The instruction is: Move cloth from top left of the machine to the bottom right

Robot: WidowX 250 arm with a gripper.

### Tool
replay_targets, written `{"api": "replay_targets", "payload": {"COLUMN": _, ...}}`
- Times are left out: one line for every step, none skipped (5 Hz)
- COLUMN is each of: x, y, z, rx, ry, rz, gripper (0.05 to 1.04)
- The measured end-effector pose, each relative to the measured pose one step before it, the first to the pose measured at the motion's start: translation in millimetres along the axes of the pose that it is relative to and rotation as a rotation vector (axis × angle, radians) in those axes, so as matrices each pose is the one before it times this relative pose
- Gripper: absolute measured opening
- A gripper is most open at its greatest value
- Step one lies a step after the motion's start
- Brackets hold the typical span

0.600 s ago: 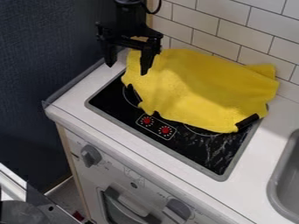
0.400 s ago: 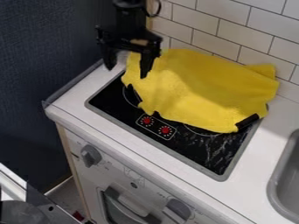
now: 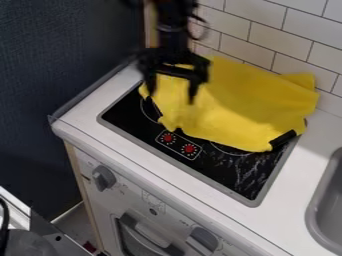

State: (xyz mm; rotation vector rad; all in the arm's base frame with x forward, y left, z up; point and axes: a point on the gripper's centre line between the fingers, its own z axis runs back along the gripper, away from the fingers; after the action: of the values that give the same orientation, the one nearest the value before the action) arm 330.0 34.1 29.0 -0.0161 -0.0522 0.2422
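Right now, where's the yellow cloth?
In the camera view, the yellow cloth lies over the back of the black cooktop, beside the tiled wall, behind the red knobs.

Directions as seen, from centre of hob. Worktop (image 3: 100, 107): hob (image 3: 234, 172) set in its surface. Hob: cloth (image 3: 247, 100) on its part from 10 to 3 o'clock; two knobs (image 3: 168, 137) at 7 to 8, side by side. Jaws (image 3: 172, 97): over cloth's 9 o'clock end, contact undetermined. Sink (image 3: 316, 205): at 4 o'clock, apart from hob. Tiles (image 3: 294, 35): at 1, behind worktop. Wall (image 3: 53, 75): at 10. Machine (image 3: 137, 192): at 7, below worktop's front edge.
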Motion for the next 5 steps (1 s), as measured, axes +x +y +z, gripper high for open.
{"api": "replay_targets", "payload": {"x": 14.67, "y": -38.72, "z": -24.71, "rx": 0.0003, "ry": -0.0222, "rz": -0.036, "gripper": 0.998}}
{"api": "replay_targets", "payload": {"x": 19.87, "y": -27.14, "z": -18.43, "rx": 0.0287, "ry": -0.0193, "rz": -0.0319, "gripper": 0.998}}
{"api": "replay_targets", "payload": {"x": 2.35, "y": -2.25, "z": -7.01, "rx": -0.0109, "ry": -0.0467, "rz": 0.044, "gripper": 0.998}}
{"api": "replay_targets", "payload": {"x": -8.61, "y": -2.9, "z": -6.48, "rx": -0.0348, "ry": 0.0067, "rz": 0.0123, "gripper": 0.999}}
{"api": "replay_targets", "payload": {"x": -12.6, "y": -4.31, "z": -1.31, "rx": 0.0025, "ry": 0.0379, "rz": -0.0055, "gripper": 1.0}}
